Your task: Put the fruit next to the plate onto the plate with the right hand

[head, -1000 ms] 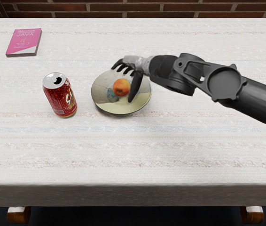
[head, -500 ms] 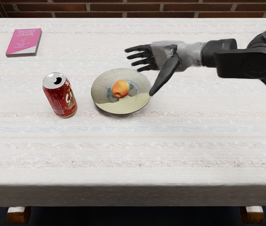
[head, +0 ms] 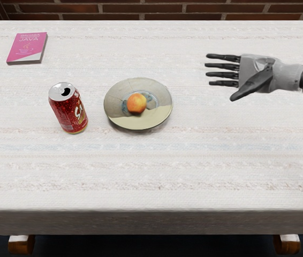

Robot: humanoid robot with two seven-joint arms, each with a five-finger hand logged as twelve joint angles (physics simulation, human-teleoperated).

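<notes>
The fingers (head: 221, 66) are spread straight and hold nothing. The right hand (head: 253, 72) has drawn back from over the plate (head: 161, 111) to near the right edge of the table (head: 194, 160). The fruit (head: 136, 103) lies in the plate's middle, left of the table's centre, beside a soda can (head: 68, 108). With the fruit released, the task looks finished, leaving only the arm's retreat.

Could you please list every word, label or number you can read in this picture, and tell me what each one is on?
"JAVA": on the cover of the pink book at the table's far left.
Smaller print on the same cover: too blurred to read.
White lettering on the red can: only partly in view, not readable.
No other text shows.
</notes>
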